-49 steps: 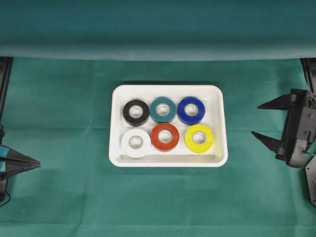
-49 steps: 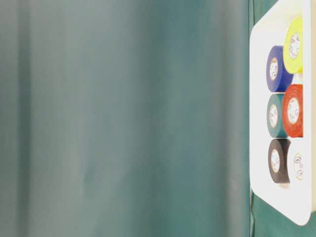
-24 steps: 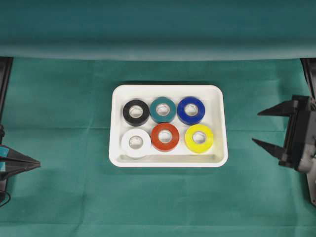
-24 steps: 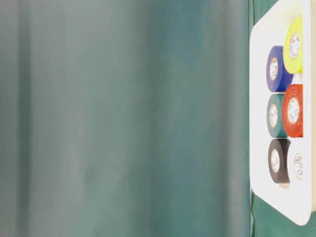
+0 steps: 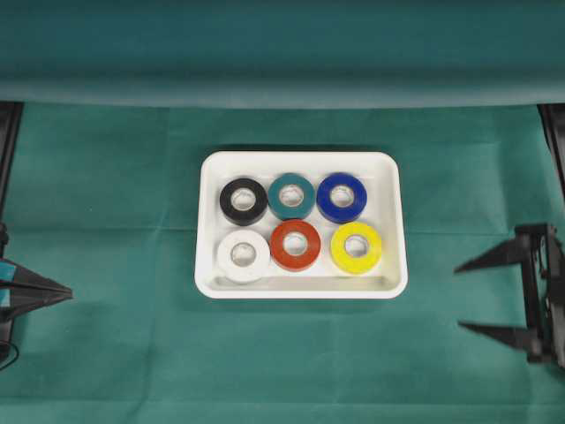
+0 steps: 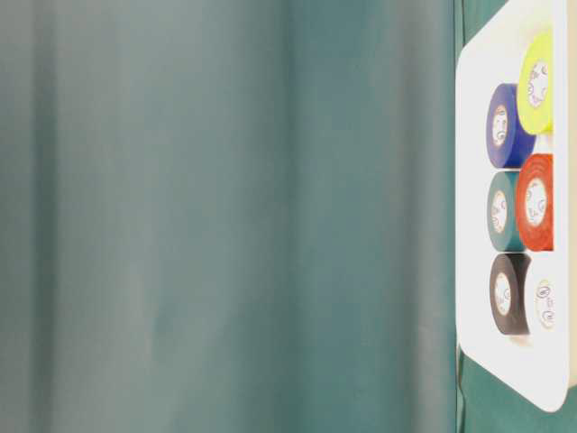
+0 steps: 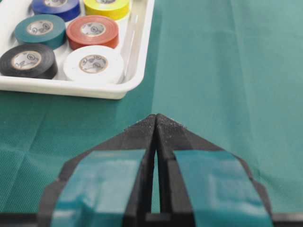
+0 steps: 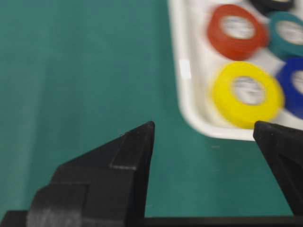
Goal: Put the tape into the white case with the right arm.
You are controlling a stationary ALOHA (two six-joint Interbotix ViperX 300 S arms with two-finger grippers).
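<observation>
Overhead view: six tape rolls are seen lying flat in two rows of three inside the white case [image 5: 300,225], among them the yellow roll [image 5: 356,248]. No roll is seen on the green cloth [image 5: 115,177]. The right gripper [image 5: 484,297] is found at the case's four o'clock, well apart, jaws spread wide and empty, tips pointing toward nine o'clock. The left gripper [image 5: 53,290] is parked at eight o'clock, farther off.

Table-level view: only the case [image 6: 469,180] and its rolls are shown.

Left wrist view: the left gripper [image 7: 155,119] is closed on nothing.

Right wrist view: the yellow roll [image 8: 246,93] lies at one o'clock from the open right gripper [image 8: 203,130]. The task is judged complete.
</observation>
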